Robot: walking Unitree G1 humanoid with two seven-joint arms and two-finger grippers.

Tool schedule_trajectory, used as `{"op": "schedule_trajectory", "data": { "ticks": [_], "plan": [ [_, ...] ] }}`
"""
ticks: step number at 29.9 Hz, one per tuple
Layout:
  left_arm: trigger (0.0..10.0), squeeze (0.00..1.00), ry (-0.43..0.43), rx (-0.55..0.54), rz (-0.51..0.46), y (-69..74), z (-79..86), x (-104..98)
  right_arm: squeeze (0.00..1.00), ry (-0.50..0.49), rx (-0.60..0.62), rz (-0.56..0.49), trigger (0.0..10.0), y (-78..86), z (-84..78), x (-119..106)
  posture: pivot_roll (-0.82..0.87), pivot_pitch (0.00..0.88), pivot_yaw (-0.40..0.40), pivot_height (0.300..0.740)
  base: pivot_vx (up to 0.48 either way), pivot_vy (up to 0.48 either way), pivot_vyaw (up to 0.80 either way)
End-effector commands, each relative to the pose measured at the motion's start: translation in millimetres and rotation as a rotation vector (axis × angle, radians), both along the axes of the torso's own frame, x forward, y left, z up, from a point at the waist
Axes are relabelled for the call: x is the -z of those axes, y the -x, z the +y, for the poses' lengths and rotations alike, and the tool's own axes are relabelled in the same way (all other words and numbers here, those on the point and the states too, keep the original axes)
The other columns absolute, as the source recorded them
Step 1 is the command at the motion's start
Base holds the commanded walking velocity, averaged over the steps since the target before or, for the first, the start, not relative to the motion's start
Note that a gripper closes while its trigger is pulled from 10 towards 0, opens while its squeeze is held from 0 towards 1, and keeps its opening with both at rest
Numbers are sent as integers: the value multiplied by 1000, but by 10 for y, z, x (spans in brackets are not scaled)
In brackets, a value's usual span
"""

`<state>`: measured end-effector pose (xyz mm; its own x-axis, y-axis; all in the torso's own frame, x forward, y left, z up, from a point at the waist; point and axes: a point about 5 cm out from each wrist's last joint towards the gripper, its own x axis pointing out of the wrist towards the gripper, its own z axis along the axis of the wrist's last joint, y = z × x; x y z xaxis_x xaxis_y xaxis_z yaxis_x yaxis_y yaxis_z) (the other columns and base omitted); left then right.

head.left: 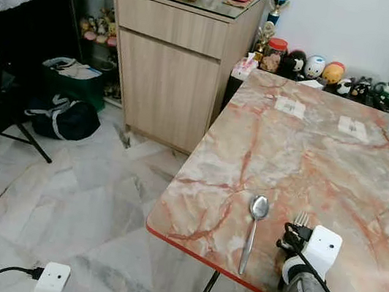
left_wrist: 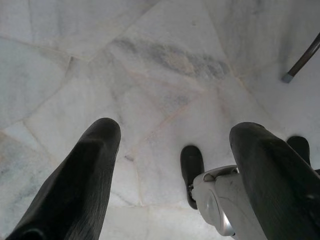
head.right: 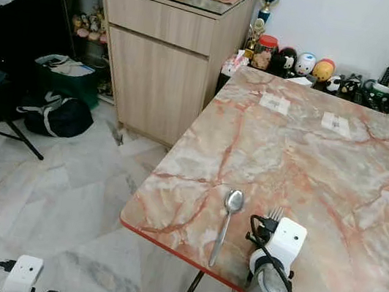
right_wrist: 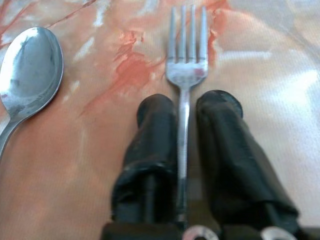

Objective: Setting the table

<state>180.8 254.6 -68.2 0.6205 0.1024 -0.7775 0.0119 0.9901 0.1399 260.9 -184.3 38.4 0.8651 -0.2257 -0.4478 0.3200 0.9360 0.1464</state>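
The left gripper [left_wrist: 170,150] hangs idle over the floor, fingers spread wide and empty. On the marble surface [head.left: 339,169], near its front edge, a spoon [head.left: 253,226] lies flat. Just right of it, the right gripper's open fingers straddle the handle of a fork [right_wrist: 186,65] lying flat, tines forward. To finish well, close on the fork, set it parallel to the spoon, then release. No readable writing.

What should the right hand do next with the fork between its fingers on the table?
Probably close on the handle. The right hand has its fingers open either side of the fork handle, on the marble table, tines pointing away, parallel to the spoon already lying on its left. The two lie side by side. The left hand hangs idle above the floor.
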Motion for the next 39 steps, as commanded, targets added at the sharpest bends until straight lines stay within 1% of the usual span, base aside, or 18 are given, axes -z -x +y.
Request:
{"op": "schedule_trajectory", "data": {
  "ticks": [1,17,19,21,23,24,25,26,27,28,37,38,39],
  "plan": [
    [10000,0,-3,-9,26,54,30,21,0,-40,-33,82,0,74,117,166,84,0,-51,740,0,0,0],
    [10000,0,-3,-8,26,49,25,20,0,-34,-38,73,0,52,110,158,85,0,-54,740,0,0,0],
    [10000,0,-5,-7,27,48,22,21,0,-36,-33,56,0,46,118,146,85,0,-54,740,0,0,0],
    [10000,0,-5,-7,26,45,20,21,0,-32,-24,8,0,25,110,99,86,0,-53,740,0,0,0],
    [10000,0,-5,-7,24,36,15,18,0,-26,-34,-82,0,-17,115,-7,86,0,-52,740,0,0,0],
    [10000,0,-5,-7,23,30,14,16,0,-31,-37,-149,0,-41,123,-89,84,0,-51,740,0,0,0],
    [10000,0,-5,-7,22,26,13,14,0,-35,-37,-194,0,-56,127,-144,83,0,-51,740,0,0,0],
    [10000,0,-5,-7,22,26,13,14,0,-35,-37,-194,0,-56,127,-144,83,0,-51,740,0,0,0],
    [10000,0,-5,-6,19,13,10,9,0,-28,-30,-262,0,-78,120,-244,82,0,-50,740,0,0,0],
    [10000,0,-4,-5,15,0,7,3,0,-20,-21,-303,0,-93,107,-304,79,0,-48,740,0,0,0],
    [10000,0,-3,-3,5,-47,-1,-17,0,-12,22,-354,0,-109,36,-374,78,0,-46,740,0,0,0],
    [10000,0,-3,-4,4,-53,2,-20,0,23,0,-376,10000,-104,46,-409,76,0,-43,740,0,0,0],
    [10000,0,-3,-4,4,-53,2,-20,0,23,0,-376,10000,-104,46,-409,76,0,-43,740,0,0,0]
  ]
}}
